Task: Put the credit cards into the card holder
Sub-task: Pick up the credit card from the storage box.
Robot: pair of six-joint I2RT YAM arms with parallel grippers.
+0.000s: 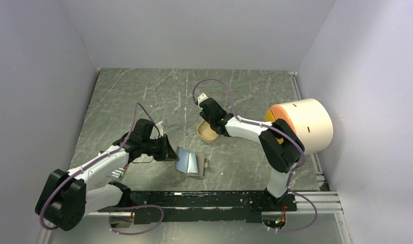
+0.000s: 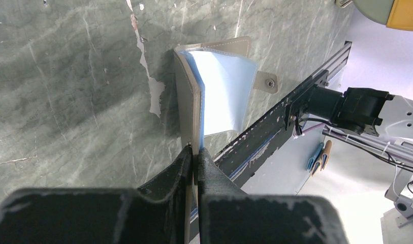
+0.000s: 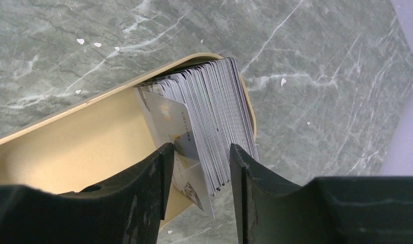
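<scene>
On the marbled table [image 1: 143, 96], left end effector [image 2: 195, 161] clamps the card holder [image 2: 186, 101]; right end effector [image 3: 200, 152] gapes around the credit cards [image 3: 214, 112].

A robotics laboratory test cell is shown. The work surface is a grey-green marbled table [image 1: 143, 96], boxed in on three sides by plain, pale, unmarked panels [image 1: 36, 76], so that a closed bay is formed. Two slim robot arms, a left arm [image 1: 95, 170] and a right arm [image 1: 278, 147], are bolted side by side to a black mounting plate [image 1: 204, 198] at the near edge. Bare aluminium rail [image 1: 323, 206] is seen under the plate's right end. Purple cables [image 1: 214, 81] are looped loosely from the arms down to the plate, left exposed as on experimental equipment
</scene>
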